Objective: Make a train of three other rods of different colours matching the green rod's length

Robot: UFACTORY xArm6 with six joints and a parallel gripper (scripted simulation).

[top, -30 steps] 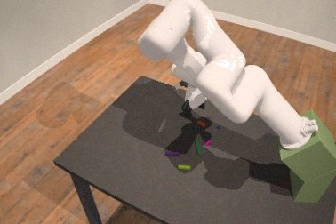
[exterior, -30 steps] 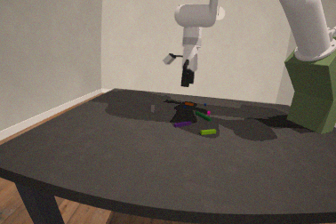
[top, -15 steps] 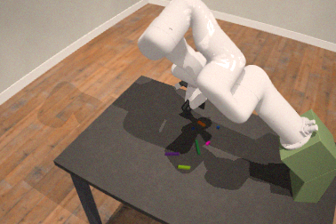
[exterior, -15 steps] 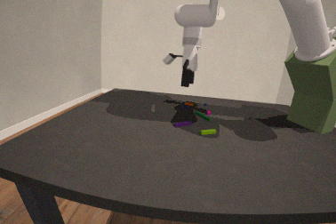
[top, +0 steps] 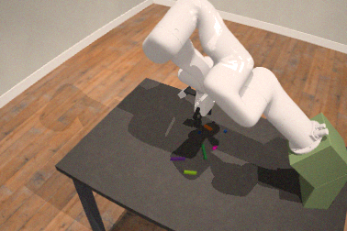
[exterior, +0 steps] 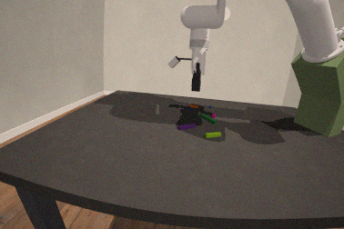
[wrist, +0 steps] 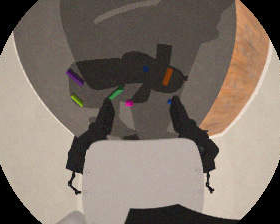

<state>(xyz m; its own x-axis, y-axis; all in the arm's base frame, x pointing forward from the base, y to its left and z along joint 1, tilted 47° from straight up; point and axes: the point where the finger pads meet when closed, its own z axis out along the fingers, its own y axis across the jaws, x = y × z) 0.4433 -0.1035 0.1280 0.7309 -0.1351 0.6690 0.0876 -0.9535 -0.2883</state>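
Note:
My gripper [top: 204, 115] [exterior: 196, 89] [wrist: 141, 103] is open and empty, above the table. The green rod [top: 204, 151] [exterior: 207, 118] [wrist: 116, 93] lies flat, with the small magenta rod [top: 215, 148] [exterior: 214, 115] [wrist: 129, 103] beside it, apart. The orange rod [top: 207, 127] [exterior: 194, 106] [wrist: 167, 77] lies between two small blue rods: one blue rod [top: 199, 132] [wrist: 145, 69] in shadow, the other blue rod [top: 225, 131] [exterior: 209, 106] [wrist: 169, 101] near a fingertip in the wrist view. The purple rod [top: 177, 159] [exterior: 187, 126] [wrist: 75, 77] and lime rod [top: 190, 172] [exterior: 213, 134] [wrist: 77, 100] lie apart. No rods touch.
The dark table [top: 115, 154] [exterior: 114, 162] carries the rods near its middle, partly under the arm's shadow. The green robot base [top: 321, 168] [exterior: 320, 94] stands at the right. A pale streak of light lies left of the rods in the top view.

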